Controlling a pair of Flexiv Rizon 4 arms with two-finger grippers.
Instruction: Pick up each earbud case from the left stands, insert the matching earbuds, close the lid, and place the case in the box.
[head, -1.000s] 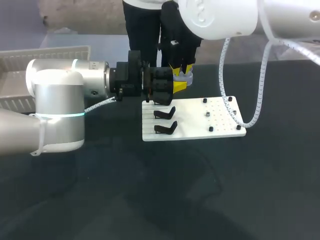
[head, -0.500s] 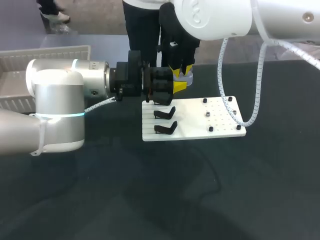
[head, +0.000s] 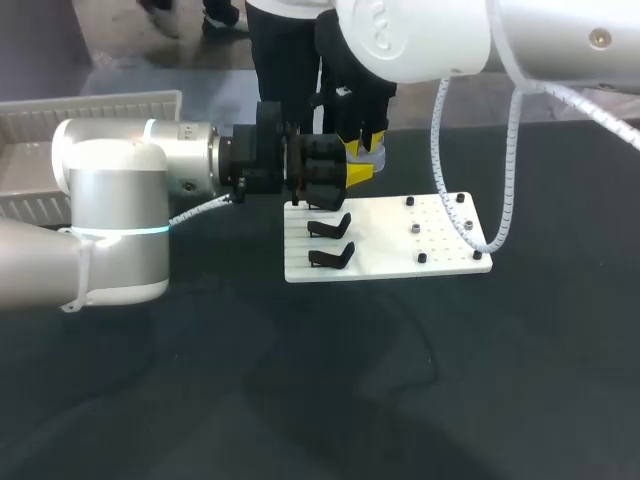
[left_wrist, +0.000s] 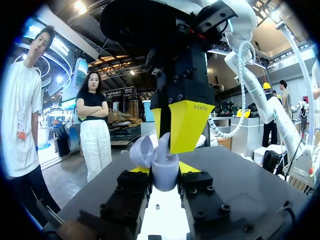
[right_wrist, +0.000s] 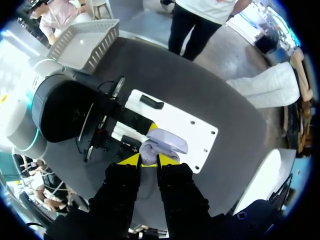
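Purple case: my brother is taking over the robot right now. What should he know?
Left gripper: shut on the case, held above the board, lid open.
Right gripper: just above the open case, pointing down at it. Whether the earbuds are in yet is hidden.
Done: the case is off its stand. The two stands in view are bare.
Left: finish the earbuds, close the lid, put the case in the box at the table's far left.
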